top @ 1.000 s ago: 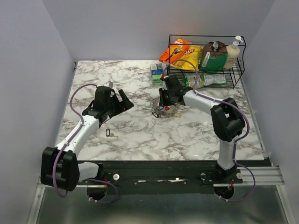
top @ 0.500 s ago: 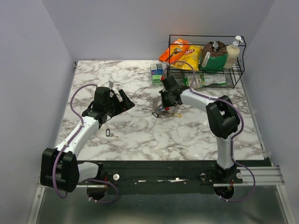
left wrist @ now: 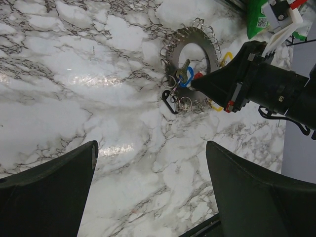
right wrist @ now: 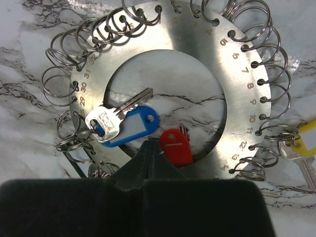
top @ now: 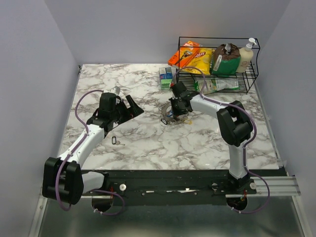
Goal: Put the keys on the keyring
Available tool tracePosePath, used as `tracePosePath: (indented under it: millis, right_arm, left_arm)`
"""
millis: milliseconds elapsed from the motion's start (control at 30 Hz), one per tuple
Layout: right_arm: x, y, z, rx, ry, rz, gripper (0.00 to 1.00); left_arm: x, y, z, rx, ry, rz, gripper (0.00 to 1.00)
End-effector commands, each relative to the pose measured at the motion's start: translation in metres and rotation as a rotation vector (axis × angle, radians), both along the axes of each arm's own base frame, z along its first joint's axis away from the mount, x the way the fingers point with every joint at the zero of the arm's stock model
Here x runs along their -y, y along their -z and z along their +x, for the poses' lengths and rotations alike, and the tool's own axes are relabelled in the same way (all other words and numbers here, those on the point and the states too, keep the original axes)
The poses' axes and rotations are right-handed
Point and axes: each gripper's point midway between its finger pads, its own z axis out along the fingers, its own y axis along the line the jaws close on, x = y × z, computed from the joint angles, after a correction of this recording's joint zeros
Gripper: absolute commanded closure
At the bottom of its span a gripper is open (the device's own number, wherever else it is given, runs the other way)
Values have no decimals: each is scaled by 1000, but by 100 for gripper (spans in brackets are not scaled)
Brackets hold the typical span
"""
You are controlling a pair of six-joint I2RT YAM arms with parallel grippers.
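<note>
on the left, your left fingers [top: 132, 105] are hanging over the counter [top: 197, 143], spread wide and gripping nothing. in the left wrist view they [left wrist: 49, 192] are framing bare marble. a small dark thing [top: 114, 140] is lying on the counter just near of that arm, too small to name.

moving right, the keyring [top: 168, 116] is lying flat around the middle of the counter, slightly to the far side. the right wrist view is showing it [right wrist: 247, 98] as a flat silver disc with a round hole in the middle. numbered holes are running round its rim, with wire loops threaded through them. a silver key [right wrist: 106, 121] with a blue tag [right wrist: 133, 126] is lying across the hole's left edge. a red tag [right wrist: 175, 145] is sitting just right of it, and a yellow tag [right wrist: 306, 134] is showing at the disc's right side.

your right fingers [top: 174, 109] are reaching in from the right and tapering together into one narrow point. that point [right wrist: 148, 153] is sitting just beside the blue and red tags, at the near edge of the hole. you cannot tell whether it is pinching anything or touching the disc.

at the far right, a black wire basket [top: 249, 74] is holding snack bags and a pump bottle [top: 246, 55]. some small boxes [top: 165, 76] are standing just left of it.
</note>
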Motion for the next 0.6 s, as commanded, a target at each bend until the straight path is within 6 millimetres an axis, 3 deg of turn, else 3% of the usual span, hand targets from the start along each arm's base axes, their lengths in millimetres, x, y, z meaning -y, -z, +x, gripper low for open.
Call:
tracePosePath:
  millis: [0,167,567]
  right_arm:
    - [2,13,-34,-105,-36,8,99]
    - [4,11,-49,-124,-54,34,99]
    - [-15,-6,-89,-162,-177,123,99]
  left_arm:
    - [2,-11,-6,34,13,-36,1]
    - [-1,-11,-8,37,2,-28,1]
    - [2,-18,-10,65,21,-40,1]
